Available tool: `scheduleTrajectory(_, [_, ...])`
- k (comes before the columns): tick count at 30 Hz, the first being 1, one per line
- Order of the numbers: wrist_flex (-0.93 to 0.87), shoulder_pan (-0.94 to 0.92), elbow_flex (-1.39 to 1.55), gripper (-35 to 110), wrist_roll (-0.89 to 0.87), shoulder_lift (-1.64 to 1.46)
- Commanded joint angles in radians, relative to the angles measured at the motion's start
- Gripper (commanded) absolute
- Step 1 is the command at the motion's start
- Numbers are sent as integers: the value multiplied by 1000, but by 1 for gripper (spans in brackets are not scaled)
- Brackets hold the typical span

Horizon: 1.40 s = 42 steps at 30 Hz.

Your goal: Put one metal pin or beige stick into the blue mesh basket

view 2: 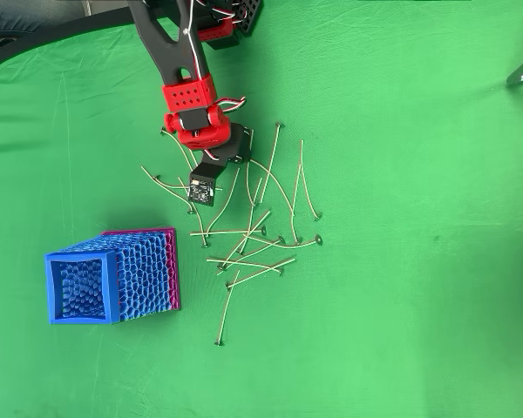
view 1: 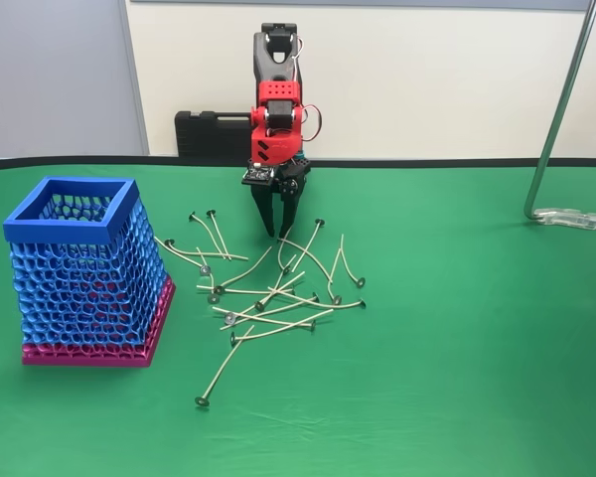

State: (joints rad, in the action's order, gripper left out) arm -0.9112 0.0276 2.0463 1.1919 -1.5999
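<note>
Nearest the fixed camera, bare green table (view 1: pixel 457 397), then a single pin (view 1: pixel 223 366) lying slantwise with its round disc at the near end, a little apart from the rest; same pin lowest in the overhead view (view 2: pixel 227 306). Left of it, the blue basket (view 1: pixel 72 211) standing upright on the cloth, square blue rim on top, honeycomb walls flaring down to a pink base, nothing visible inside through the open top; in the overhead view sitting lower left (view 2: pixel 80 256), well clear of the arm. Further back, a loose heap of pins (view 1: pixel 273 288) crossing over one another in the middle of the table, beige stems curved, small metal discs at the ends, some strays spread toward the basket side; also spread below and right of the arm in the overhead view (view 2: pixel 257 235). Behind the heap, the gripper (view 1: pixel 278 227) pointing straight down over the far edge of the pile, two dark fingers drawn close with only a slim gap, tips just at the cloth among the furthest pins, nothing seen held between them. Above, the red and black arm (view 1: pixel 276 99). Farthest back, a black case (view 1: pixel 214 134) against the wall, and a metal stand (view 1: pixel 561 119) at right.
</note>
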Motion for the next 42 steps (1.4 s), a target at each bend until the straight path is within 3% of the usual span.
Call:
scheduleTrajectory(1, [8,-5,-37,11,6,-9])
scheduleTrajectory(14, [80,-3,26,1,29,-23])
scheduleTrajectory(27, [81,2,12,1,11,-35])
scheduleTrajectory(42, [74,-11,11,15,-5,-44])
